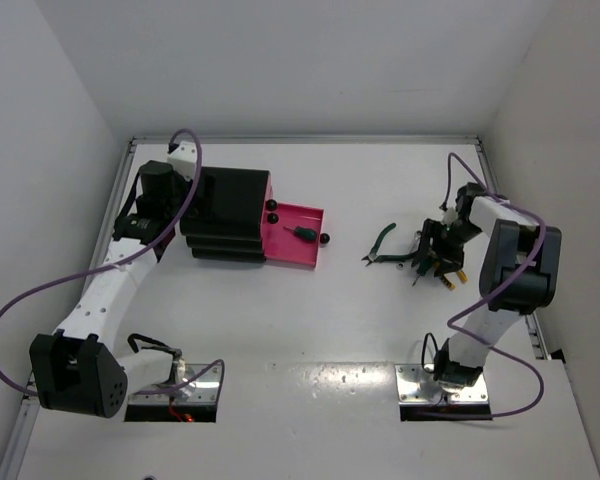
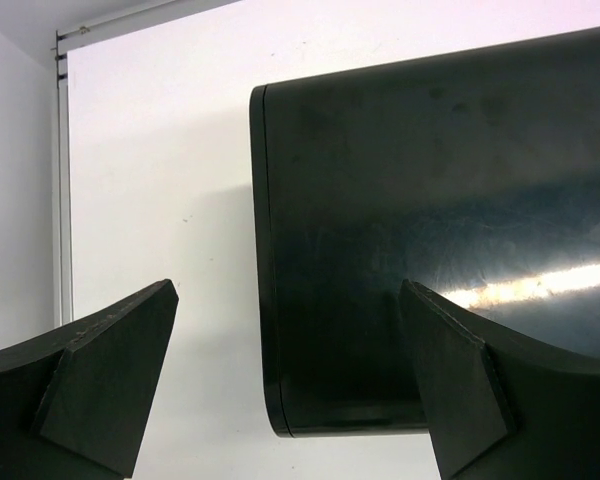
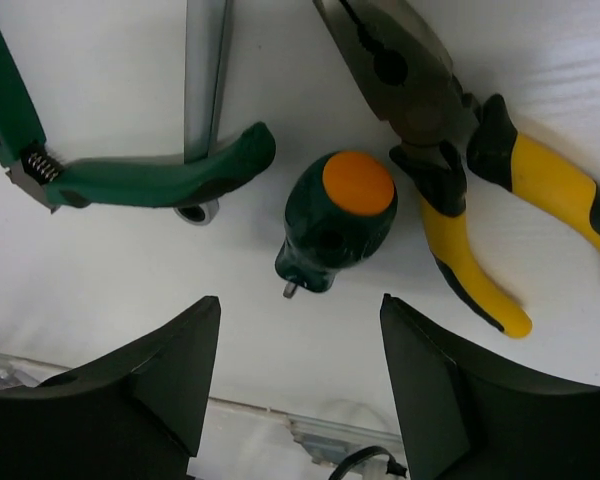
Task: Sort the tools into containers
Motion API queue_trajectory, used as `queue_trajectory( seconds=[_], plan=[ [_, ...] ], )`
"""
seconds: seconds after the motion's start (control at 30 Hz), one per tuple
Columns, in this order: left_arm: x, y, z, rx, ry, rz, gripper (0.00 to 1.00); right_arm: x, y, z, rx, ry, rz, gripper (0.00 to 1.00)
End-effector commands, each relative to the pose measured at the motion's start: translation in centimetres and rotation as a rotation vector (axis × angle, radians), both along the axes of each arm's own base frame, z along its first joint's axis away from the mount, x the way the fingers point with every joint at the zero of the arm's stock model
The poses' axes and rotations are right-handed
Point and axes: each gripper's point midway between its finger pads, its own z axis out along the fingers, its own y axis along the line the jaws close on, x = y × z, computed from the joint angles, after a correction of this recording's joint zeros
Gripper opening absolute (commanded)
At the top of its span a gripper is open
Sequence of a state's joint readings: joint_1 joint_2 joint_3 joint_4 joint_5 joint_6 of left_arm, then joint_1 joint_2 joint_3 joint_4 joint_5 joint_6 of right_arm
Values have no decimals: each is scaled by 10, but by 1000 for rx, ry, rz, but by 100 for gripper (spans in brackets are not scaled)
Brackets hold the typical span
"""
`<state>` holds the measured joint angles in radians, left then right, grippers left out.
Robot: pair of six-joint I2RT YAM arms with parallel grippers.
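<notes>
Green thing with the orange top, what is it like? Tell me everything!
The stubby screwdriver is a fat dark green handle, plastic by its look, with a round orange cap and a tiny metal tip. It lies on the white table between the green pliers and yellow pliers, near both. The open right gripper hovers over it, not touching.

Beyond the right fingers [image 3: 150,390] lie one pair of green-handled pliers [image 3: 150,182], one pair of yellow-handled pliers [image 3: 470,255], one silver wrench [image 3: 205,70] and one stubby screwdriver [image 3: 340,215]. One pink drawer [image 1: 292,252] holds one small green-handled tool [image 1: 300,232]. Three black knobs [image 1: 323,238] show.
</notes>
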<state>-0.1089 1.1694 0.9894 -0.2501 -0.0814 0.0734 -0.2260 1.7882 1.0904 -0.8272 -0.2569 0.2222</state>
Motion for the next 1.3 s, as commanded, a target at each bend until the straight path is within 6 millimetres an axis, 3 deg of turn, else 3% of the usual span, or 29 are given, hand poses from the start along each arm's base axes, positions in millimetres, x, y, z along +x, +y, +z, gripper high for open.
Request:
queue_trajectory(
  seconds=[0.0,0.37,0.5,0.63,0.7,0.73,0.77,0.83,0.97,1.0,1.1,1.13,1.17,1.2,1.27],
  plan=[
    [4,7,14,11,-58,20,100,17,0,-4,11,-30,-40,65],
    [10,10,7,12,-47,29,100,25,-13,-21,-54,-16,-75,54],
    [9,10,3,13,-38,29,100,29,-14,-22,-79,-28,-77,41],
    [9,10,3,13,-38,29,100,26,-10,-20,-75,-49,-45,15],
    [9,10,3,13,-38,29,100,29,-7,-9,-75,-88,-17,1],
    [9,9,3,10,-37,21,100,28,-2,5,-51,-122,13,0],
    [9,9,3,10,-37,21,100,29,0,6,-37,-130,31,0],
    [7,8,4,1,-38,24,100,26,7,37,-12,-210,71,0],
    [6,6,7,-5,-46,13,100,37,39,103,58,-519,276,0],
    [6,4,7,-11,-46,-1,100,51,54,118,45,-620,335,0],
    [6,0,10,-9,-47,-25,100,59,98,141,107,-753,457,0],
    [6,1,12,-1,-47,-29,100,66,130,152,152,-808,548,0],
    [6,1,12,-1,-47,-29,100,70,144,144,171,-787,583,0],
    [6,1,12,-1,-47,-29,100,75,174,155,218,-826,644,0],
    [5,4,10,0,-38,-20,100,80,206,154,270,-835,698,0]
  ],
)
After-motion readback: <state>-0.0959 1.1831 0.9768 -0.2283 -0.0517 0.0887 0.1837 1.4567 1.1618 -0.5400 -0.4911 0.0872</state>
